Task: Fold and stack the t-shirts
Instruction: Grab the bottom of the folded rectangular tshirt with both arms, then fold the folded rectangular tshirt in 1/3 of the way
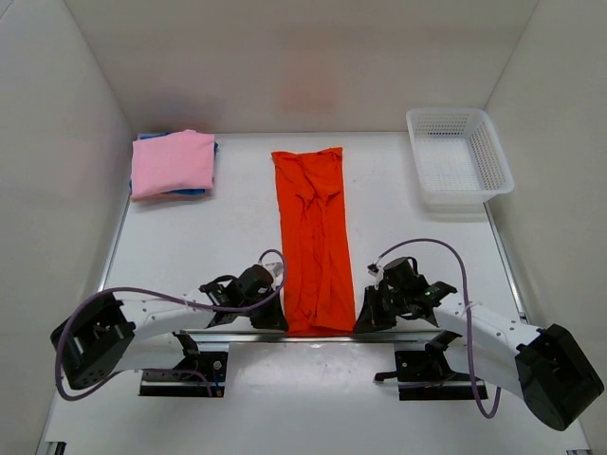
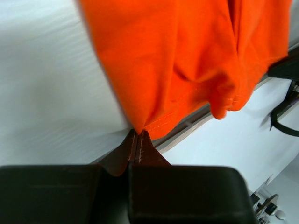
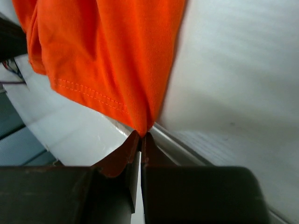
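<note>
While the orange-red t-shirt [image 1: 313, 237] lies as a long strip mid-table, left gripper [image 1: 283, 324] and right gripper [image 1: 361, 324] each pinch a near corner — jaws closed on cloth. Blue t-shirt [image 1: 196, 191] mostly hidden under pink t-shirt [image 1: 173, 163], far left.

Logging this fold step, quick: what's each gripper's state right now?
Left gripper: shut on a hem corner of the folded orange-red cloth t-shirt.
Right gripper: shut on its other hem corner.

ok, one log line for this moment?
orange t-shirt: long folded strip, centre | left fingers: shut on near-left corner | right fingers: shut on near-right corner | pink t-shirt: folded atop blue t-shirt, far left
</note>
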Controlling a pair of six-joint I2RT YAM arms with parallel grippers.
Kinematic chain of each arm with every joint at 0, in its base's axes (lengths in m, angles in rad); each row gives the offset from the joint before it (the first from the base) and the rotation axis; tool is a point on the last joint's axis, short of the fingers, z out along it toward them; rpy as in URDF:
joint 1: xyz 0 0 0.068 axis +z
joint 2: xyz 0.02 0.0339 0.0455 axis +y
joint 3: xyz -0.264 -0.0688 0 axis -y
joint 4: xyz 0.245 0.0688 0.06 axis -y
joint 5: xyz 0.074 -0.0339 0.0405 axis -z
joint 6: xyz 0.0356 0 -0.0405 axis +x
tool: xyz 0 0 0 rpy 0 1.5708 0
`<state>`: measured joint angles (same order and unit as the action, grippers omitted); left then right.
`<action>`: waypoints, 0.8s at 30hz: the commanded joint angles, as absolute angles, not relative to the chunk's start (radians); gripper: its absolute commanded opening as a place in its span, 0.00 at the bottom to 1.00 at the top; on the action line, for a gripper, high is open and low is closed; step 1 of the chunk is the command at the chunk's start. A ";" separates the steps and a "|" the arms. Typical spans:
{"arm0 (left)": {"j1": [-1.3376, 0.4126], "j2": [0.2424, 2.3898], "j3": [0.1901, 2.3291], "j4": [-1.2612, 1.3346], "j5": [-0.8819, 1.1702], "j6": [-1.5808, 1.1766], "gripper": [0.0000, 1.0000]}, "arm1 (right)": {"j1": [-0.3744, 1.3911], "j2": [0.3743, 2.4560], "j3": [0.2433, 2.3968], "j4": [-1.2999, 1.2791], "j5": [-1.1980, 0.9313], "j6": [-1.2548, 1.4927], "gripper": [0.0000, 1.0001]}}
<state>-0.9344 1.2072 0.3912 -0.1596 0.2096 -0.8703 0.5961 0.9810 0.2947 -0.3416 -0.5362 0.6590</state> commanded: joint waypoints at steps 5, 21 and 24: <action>-0.876 1.100 0.405 -0.262 0.229 -0.830 0.00 | 0.617 1.038 0.399 -0.420 -0.632 0.598 0.00; -0.365 1.443 0.925 -0.304 0.445 -0.538 0.00 | 0.310 1.606 1.144 -0.600 -0.723 0.304 0.01; -0.321 1.642 1.091 -0.305 0.465 -0.505 0.05 | 0.262 1.768 1.309 -0.617 -0.696 0.285 0.00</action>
